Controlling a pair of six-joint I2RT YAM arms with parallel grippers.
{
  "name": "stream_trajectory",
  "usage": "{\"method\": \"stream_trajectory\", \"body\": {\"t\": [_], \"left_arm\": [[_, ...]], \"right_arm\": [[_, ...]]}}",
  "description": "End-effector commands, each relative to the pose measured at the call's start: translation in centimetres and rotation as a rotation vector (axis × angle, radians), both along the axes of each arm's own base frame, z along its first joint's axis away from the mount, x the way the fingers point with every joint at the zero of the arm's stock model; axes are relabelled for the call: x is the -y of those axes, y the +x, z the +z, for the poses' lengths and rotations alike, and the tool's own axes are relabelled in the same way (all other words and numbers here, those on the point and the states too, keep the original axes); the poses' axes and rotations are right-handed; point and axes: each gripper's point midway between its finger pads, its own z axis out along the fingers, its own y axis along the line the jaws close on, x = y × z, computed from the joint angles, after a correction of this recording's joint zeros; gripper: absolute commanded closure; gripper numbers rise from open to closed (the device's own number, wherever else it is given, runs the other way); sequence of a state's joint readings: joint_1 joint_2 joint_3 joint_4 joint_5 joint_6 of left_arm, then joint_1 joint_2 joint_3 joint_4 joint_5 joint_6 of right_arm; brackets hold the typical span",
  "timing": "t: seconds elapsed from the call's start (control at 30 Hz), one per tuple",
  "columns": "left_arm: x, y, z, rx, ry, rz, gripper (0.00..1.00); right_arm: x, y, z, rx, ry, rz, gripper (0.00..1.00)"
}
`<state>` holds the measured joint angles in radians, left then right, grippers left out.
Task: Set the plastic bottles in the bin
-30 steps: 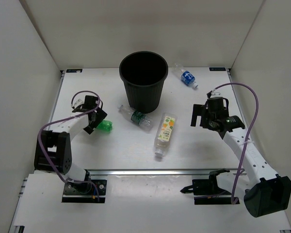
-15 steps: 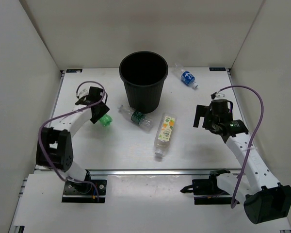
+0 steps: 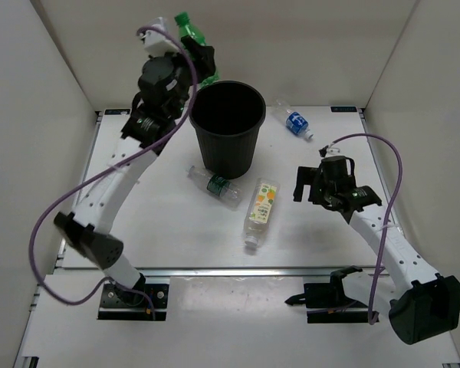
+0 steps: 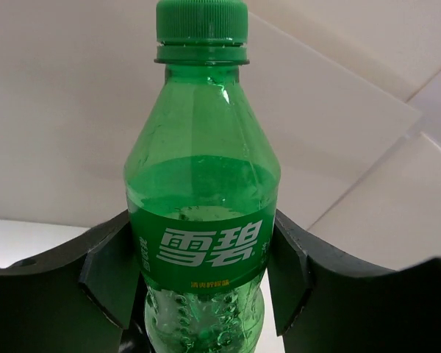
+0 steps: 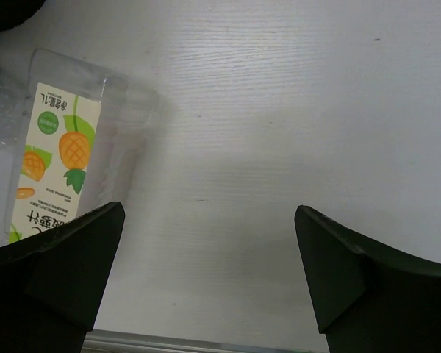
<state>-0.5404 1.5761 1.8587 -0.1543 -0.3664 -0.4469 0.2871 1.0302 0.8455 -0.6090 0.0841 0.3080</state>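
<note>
Grasp: left gripper (image 3: 202, 60) clenched on the green plastic soda bottle with a green cap (image 4: 202, 206), one finger on each side of the label band; bottle upright, cap up.
Carried bottle position: high above the white table (image 3: 161, 222), at the left rim of the tall round black plastic bin (image 3: 228, 153), not yet centred over its mouth.
Table, centre: clear bottle with green label (image 3: 215, 186) lies near the bin's foot; clear bottle with yellow-orange fruit label (image 3: 262, 208) lies just to its right.
Table, right of bin: clear bottle with blue label (image 3: 294, 122) lies apart from the others.
Right gripper (image 3: 302, 184): fingers spread wide, holding nothing, low over the table, right of the yellow-orange bottle.
Step in hand: judged as transport of the green bottle to the bin; three bottles remain on the table.
Next move: judged to require a short shift rightward until the bottle hangs over the opening, clear of the rim, then release.
</note>
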Motion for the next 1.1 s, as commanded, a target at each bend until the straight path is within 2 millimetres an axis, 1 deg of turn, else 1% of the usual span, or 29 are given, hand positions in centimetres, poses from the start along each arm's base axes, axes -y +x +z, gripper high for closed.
{"method": "stream_trajectory", "body": {"t": [0.0, 0.03, 0.07, 0.1, 0.13, 0.17, 0.2, 0.23, 0.33, 0.37, 0.4, 0.47, 0.53, 0.57, 0.6, 0.63, 0.67, 0.7, 0.73, 0.77, 0.8, 0.83, 0.87, 0.9, 0.93, 0.97, 1.0, 1.03, 1.07], "left_arm": [[4.4, 4.7, -6.2, -0.115, 0.166, -0.025, 0.46], [5.1, 4.8, -4.8, -0.092, 0.159, -0.051, 0.43], [5.9, 6.2, -7.8, -0.165, 0.18, -0.058, 0.37], [6.7, 6.8, -7.7, -0.166, 0.178, -0.066, 0.32], [7.0, 6.7, -6.5, -0.147, 0.167, -0.07, 0.31], [7.1, 7.3, -7.8, -0.173, 0.188, -0.049, 0.26], [7.2, 7.2, -7.5, -0.161, 0.199, -0.024, 0.12], [7.3, 7.3, -8.8, -0.18, 0.218, -0.016, 0.02], [7.1, 6.3, -7.6, -0.152, 0.214, -0.035, 0.01], [6.8, 6.3, -7.2, -0.151, 0.216, -0.032, 0.02], [6.6, 6.0, -7.3, -0.167, 0.223, -0.028, 0.01], [6.1, 5.0, -6.1, -0.166, 0.268, -0.054, 0.02], [4.7, 3.4, -4.7, -0.171, 0.287, -0.054, 0.01], [3.1, 2.4, -3.9, -0.18, 0.283, -0.038, 0.01], [1.8, 2.2, -4.6, -0.212, 0.276, -0.021, 0.01], [-1.2, 1.5, -5.1, -0.252, 0.271, 0.012, 0.01], [-2.6, -0.6, -3.8, -0.245, 0.21, -0.005, 0.01], [-5.3, -0.1, -7.0, -0.33, 0.191, 0.038, 0.01], [-8.1, -1.6, -8.5, -0.364, 0.16, 0.071, 0.01], [-9.7, -4.0, -7.2, -0.328, 0.129, 0.095, 0.01], [-11.7, -5.8, -9.0, -0.353, 0.105, 0.135, 0.02], [-13.3, -6.4, -12.8, -0.429, 0.118, 0.197, 0.02], [-14.0, -8.6, -11.7, -0.391, 0.097, 0.196, 0.01], [-14.9, -10.1, -13.7, -0.434, 0.096, 0.217, 0.01], [-15.1, -10.7, -16.1, -0.487, 0.102, 0.223, 0.02], [-15.4, -11.8, -16.9, -0.512, 0.108, 0.223, 0.02], [-15.8, -12.9, -18.8, -0.567, 0.117, 0.225, 0.01], [-16.0, -13.4, -20.8, -0.619, 0.117, 0.238, 0.02], [-16.4, -14.2, -21.6, -0.639, 0.109, 0.24, 0.01]], "right_arm": [[-1.8, 1.9, 2.2, 0.066, 0.084, 0.0, 0.01], [-2.0, 2.1, 2.5, 0.068, 0.097, -0.012, 0.01], [-2.6, 2.1, 2.4, 0.062, 0.106, 0.002, 0.01], [-3.3, 2.3, 2.9, 0.073, 0.117, 0.017, 0.01], [-3.8, 2.4, 3.0, 0.072, 0.131, 0.013, 0.01], [-4.6, 2.3, 3.2, 0.069, 0.148, 0.025, 0.01], [-5.2, 2.5, 3.2, 0.066, 0.152, 0.034, 0.01], [-5.6, 2.5, 2.9, 0.05, 0.158, 0.029, 0.01], [-8.0, 2.5, 3.1, 0.015, 0.17, 0.044, 0.0], [-8.4, 2.6, 2.3, -0.015, 0.165, 0.031, 0.01], [-9.2, 2.5, 2.5, -0.022, 0.182, 0.028, 0.01], [-10.7, 2.4, 1.6, -0.055, 0.165, 0.053, 0.01], [-11.5, 2.4, 1.0, -0.068, 0.144, 0.041, 0.01], [-11.8, 2.5, 1.0, -0.066, 0.129, 0.038, 0.01], [-11.7, 2.7, 0.6, -0.067, 0.112, 0.017, 0.01], [-12.1, 2.5, 0.1, -0.08, 0.103, 0.024, 0.01], [-11.9, 2.9, 0.1, -0.079, 0.1, 0.0, 0.01], [-12.0, 2.9, -0.2, -0.083, 0.09, -0.008, 0.01], [-11.6, 3.1, -0.8, -0.096, 0.081, -0.03, 0.01], [-11.5, 3.2, -0.8, -0.095, 0.083, -0.044, 0.01], [-11.5, 3.1, -1.4, -0.102, 0.069, -0.05, 0.01], [-11.2, 3.2, -2.0, -0.112, 0.052, -0.072, 0.01], [-11.2, 3.2, -2.0, -0.11, 0.046, -0.076, 0.01], [-11.4, 3.3, -2.3, -0.11, 0.039, -0.076, 0.01], [-11.6, 3.4, -2.6, -0.115, 0.042, -0.076, 0.01], [-12.0, 3.5, -2.7, -0.11, 0.046, -0.063, 0.01], [-12.0, 3.3, -3.1, -0.116, 0.036, -0.057, 0.0], [-12.6, 3.6, -2.8, -0.101, 0.043, -0.058, 0.01], [-13.0, 3.7, -2.7, -0.092, 0.054, -0.05, 0.01]]}}
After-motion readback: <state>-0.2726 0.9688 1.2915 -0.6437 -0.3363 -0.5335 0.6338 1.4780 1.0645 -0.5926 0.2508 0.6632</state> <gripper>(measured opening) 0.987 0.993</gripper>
